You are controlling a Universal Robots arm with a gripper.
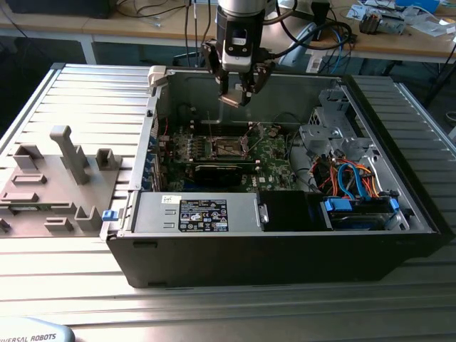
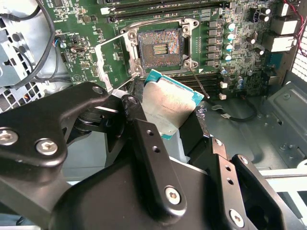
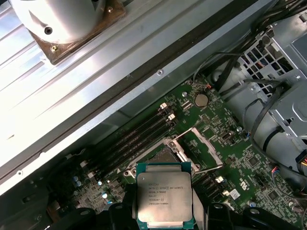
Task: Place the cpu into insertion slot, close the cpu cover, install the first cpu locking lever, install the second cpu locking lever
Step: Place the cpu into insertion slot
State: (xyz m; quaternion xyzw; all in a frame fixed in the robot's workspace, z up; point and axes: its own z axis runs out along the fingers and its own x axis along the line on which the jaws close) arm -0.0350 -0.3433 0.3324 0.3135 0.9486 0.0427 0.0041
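Exterior view gives the overall layout. The gripper (image 1: pixel 239 94) hangs above the open computer case (image 1: pixel 285 246). The insertion slot (image 1: pixel 226 147) is at roughly 6 o'clock from it, on the motherboard (image 1: pixel 274 153).

Both wrist views add the grip detail. The cpu (image 2: pixel 168 108) is pinched by opposite edges between the two fingers (image 2: pixel 144 139), with the jaws narrowed to the plate's width. It's held clear of the board, not seated in the slot.

First wrist view shows print on its silvery face. Second wrist view shows the plate tilted relative to the board.

The second wrist view also shows the slot uncovered: contacts exposed, cover (image 2: pixel 113 60) flipped up beside it, a thin lever (image 2: pixel 199 81) sticking up next to the rim.
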